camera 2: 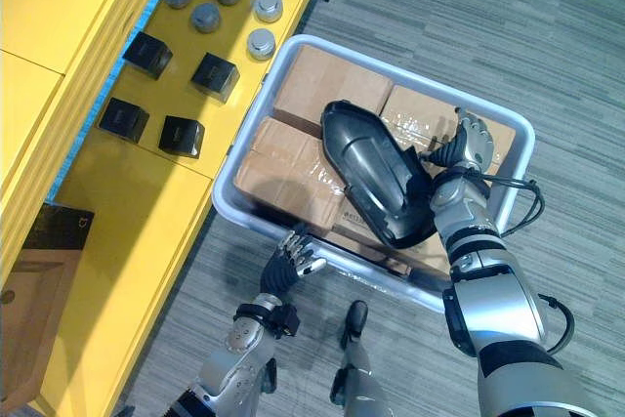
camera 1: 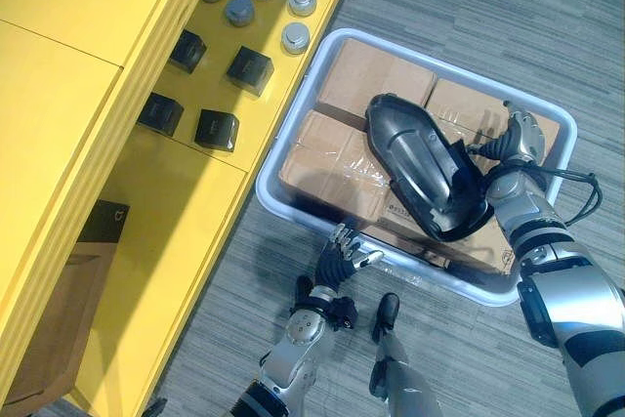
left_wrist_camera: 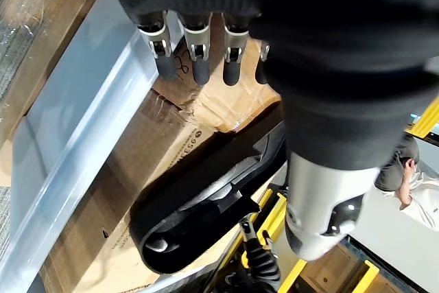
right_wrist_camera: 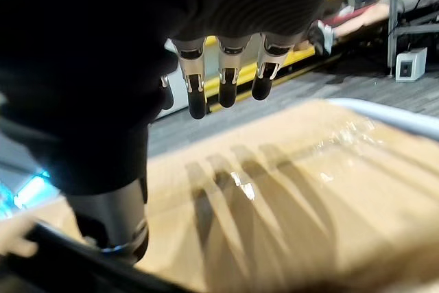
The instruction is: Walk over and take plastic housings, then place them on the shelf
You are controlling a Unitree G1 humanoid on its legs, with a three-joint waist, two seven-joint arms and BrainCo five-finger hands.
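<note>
A long black plastic housing [camera 1: 420, 163] lies slanted on cardboard boxes [camera 1: 371, 70] inside a pale grey bin [camera 1: 290, 119]. My right hand [camera 1: 518, 139] hovers over the boxes at the housing's far right side, fingers [right_wrist_camera: 230, 87] straight and spread, thumb [right_wrist_camera: 110, 217] close to the housing's black edge [right_wrist_camera: 62, 265]. My left hand [camera 1: 342, 256] is at the bin's near rim, open, with its fingers [left_wrist_camera: 195, 60] pointing over the rim [left_wrist_camera: 82, 135] toward the housing [left_wrist_camera: 206, 217]. Neither hand holds anything.
A yellow shelf [camera 1: 78, 65] runs along the left, close to the bin. It carries small black boxes [camera 1: 249, 68] and several grey round caps [camera 1: 296, 38]. Grey carpet lies around the bin. A person [left_wrist_camera: 411, 190] sits in the background of the left wrist view.
</note>
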